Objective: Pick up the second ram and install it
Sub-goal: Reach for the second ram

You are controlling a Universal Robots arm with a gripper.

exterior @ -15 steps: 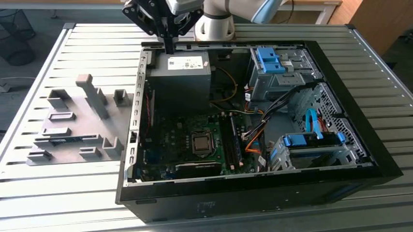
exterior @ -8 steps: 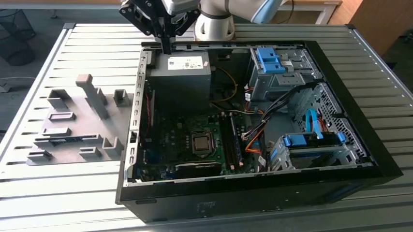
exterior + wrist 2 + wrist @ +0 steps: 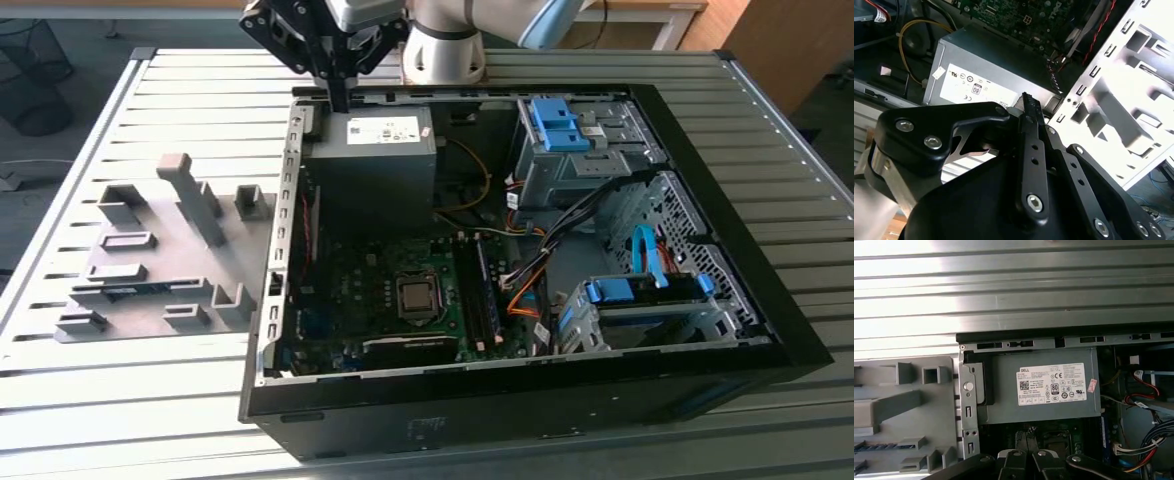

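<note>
One open PC case lies beneath my claw. Grey fixture plate sits beside it. PSU is just under my tips, fingers pressed together. Second ram rests in the fixture, well apart from my claw.

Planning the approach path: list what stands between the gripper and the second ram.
In the exterior view, the computer case's side wall and the grey fixture blocks stand between the gripper and the second ram.
</note>
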